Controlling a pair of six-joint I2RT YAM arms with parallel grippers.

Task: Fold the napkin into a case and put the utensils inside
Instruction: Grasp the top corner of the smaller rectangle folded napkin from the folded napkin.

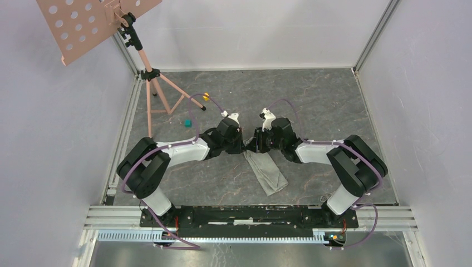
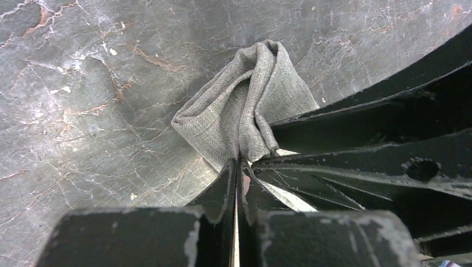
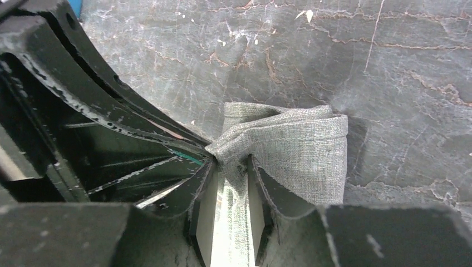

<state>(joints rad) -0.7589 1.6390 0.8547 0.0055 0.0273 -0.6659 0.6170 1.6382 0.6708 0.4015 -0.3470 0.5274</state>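
The napkin lies in the middle of the table as a narrow, long folded grey-green strip, running from the grippers toward the near edge. Both grippers meet at its far end. My left gripper is shut on a bunched corner of the cloth, with its jaws pressed together. My right gripper pinches the neighbouring fold, with cloth held between its jaws. Each wrist view shows the other gripper's black fingers right beside its own. No utensils are in view.
A pink tripod stand with a perforated tray stands at the far left. A teal cube and a yellow cube lie near its feet. Enclosure walls close the table at left, back and right.
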